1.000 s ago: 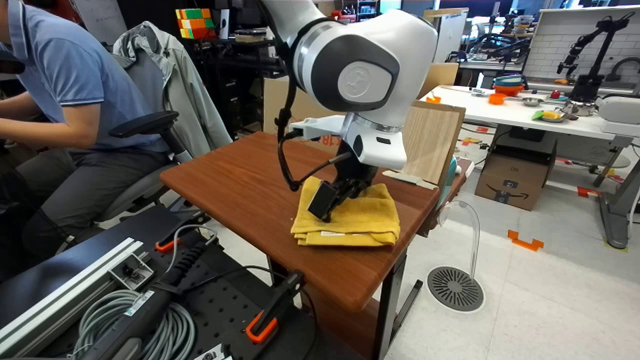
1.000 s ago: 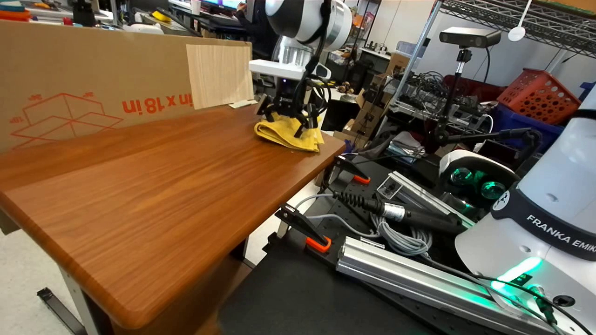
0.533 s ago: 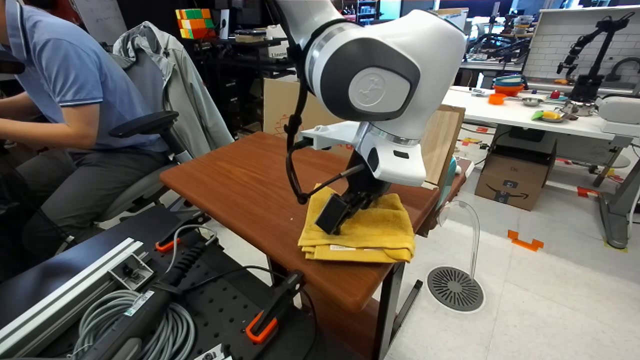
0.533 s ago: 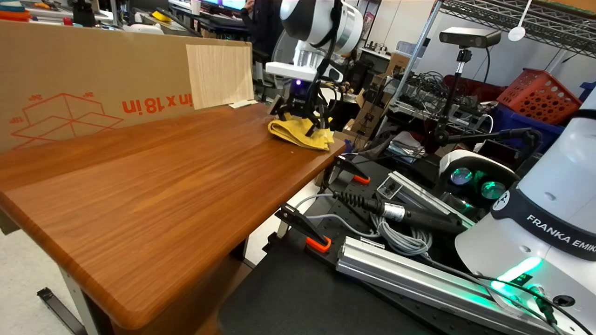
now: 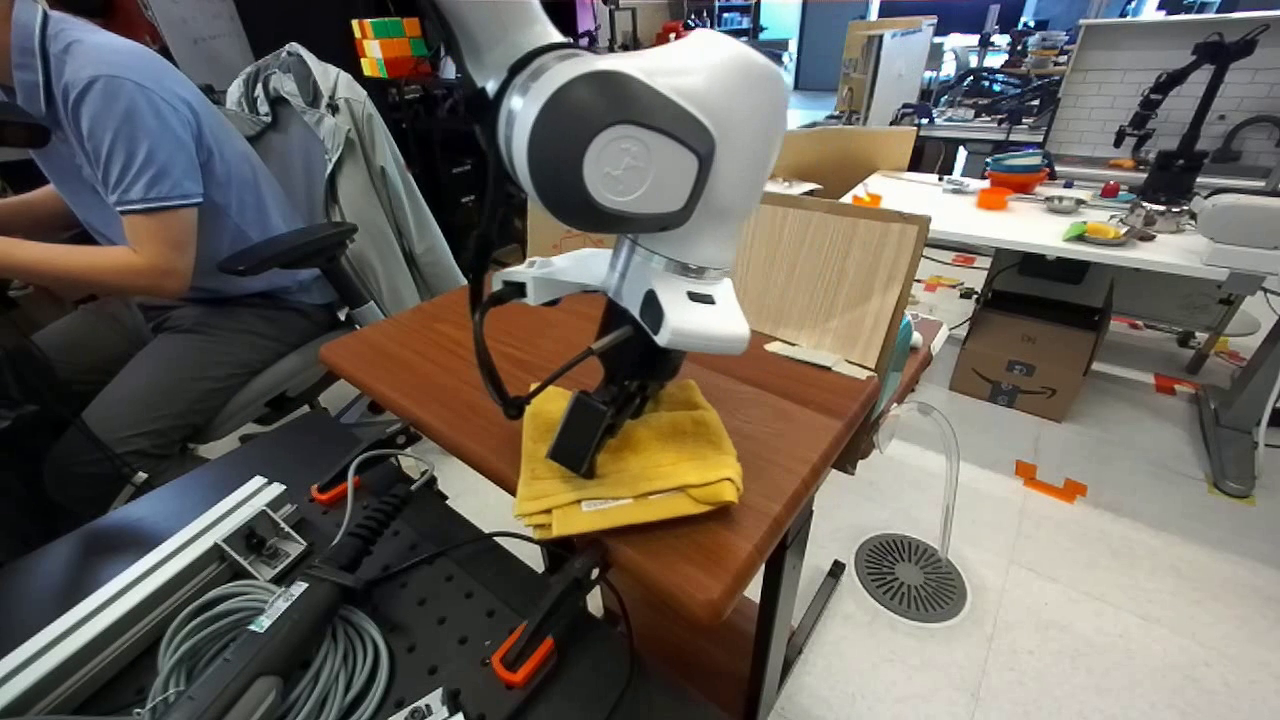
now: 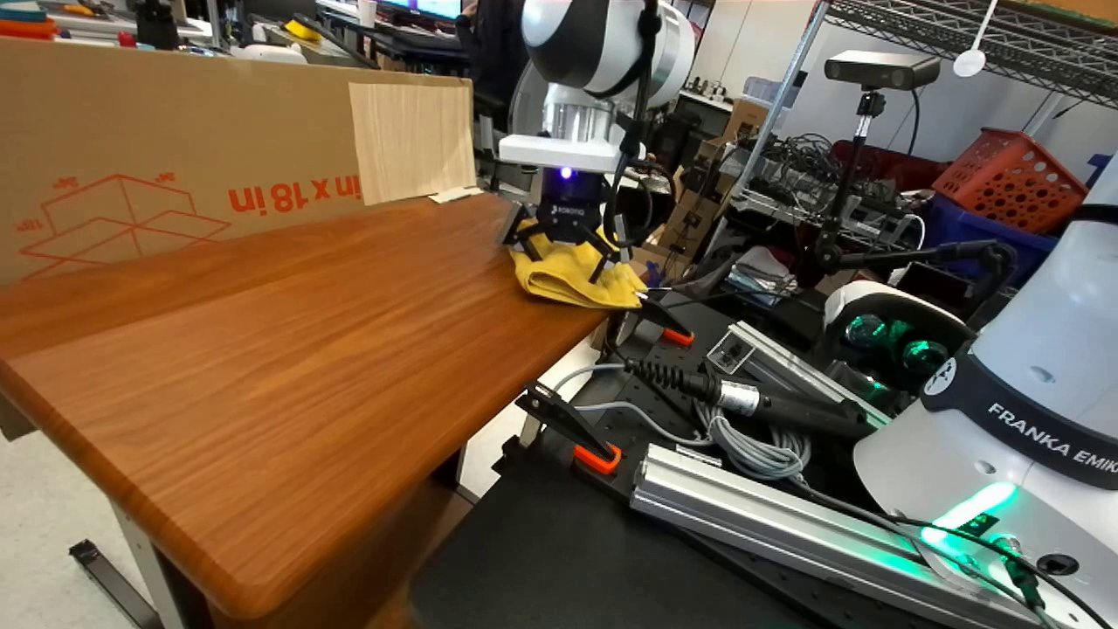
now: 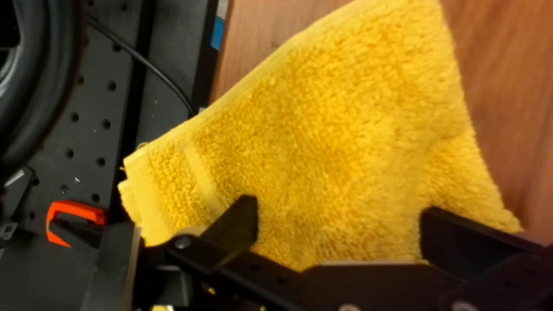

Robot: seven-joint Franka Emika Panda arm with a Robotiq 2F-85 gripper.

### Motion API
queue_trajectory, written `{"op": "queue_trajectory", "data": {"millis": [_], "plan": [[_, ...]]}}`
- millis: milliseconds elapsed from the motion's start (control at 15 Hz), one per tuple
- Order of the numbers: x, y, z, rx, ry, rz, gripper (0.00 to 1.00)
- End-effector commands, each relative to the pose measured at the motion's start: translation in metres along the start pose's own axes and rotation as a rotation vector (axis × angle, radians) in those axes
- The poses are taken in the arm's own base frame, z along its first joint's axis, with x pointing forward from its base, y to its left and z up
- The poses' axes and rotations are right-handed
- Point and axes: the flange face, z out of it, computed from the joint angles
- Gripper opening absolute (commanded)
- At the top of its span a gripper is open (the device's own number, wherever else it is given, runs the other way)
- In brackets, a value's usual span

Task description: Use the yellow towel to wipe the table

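The yellow towel [image 5: 685, 445] lies folded on the reddish-brown table [image 5: 790, 400]. It also shows in an exterior view [image 6: 576, 281] and in the wrist view [image 7: 337, 121]. One towel corner reaches past the table edge beside the black bench. My gripper [image 5: 600, 445] is down on the towel, tilted. In the wrist view its black fingers [image 7: 339, 211] stand wide apart with flat towel between them; no cloth is pinched. In an exterior view the spread gripper [image 6: 561, 253] presses on the towel top. The fingertip contact is partly hidden by folds.
A black perforated bench [image 5: 450, 590] with clamps borders the table; a black and orange clamp [image 5: 525, 650] is near the towel corner. A wooden panel [image 6: 415, 144] and a large cardboard sheet [image 6: 175, 157] stand along the far edge. A person [image 5: 150, 200] sits nearby.
The towel slid with my gripper, first slightly right and nearer, then left in an exterior view, towards the bench-side edge. It turned slightly. The gripper stayed open on it.
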Motion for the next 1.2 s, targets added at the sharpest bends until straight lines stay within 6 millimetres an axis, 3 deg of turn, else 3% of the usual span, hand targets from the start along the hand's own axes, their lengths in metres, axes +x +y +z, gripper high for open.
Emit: {"op": "queue_trajectory", "data": {"millis": [0,400,733,933,1133], "plan": [[-0.077,0.009,0.033,-0.054,0.060,-0.186,1.00],[-0.193,-0.019,0.062,-0.131,0.186,-0.483,1.00],[-0.280,-0.030,0.067,-0.112,0.290,-0.676,1.00],[-0.311,-0.041,0.058,-0.047,0.325,-0.728,1.00],[-0.319,-0.061,0.034,0.045,0.333,-0.712,1.00]]}}
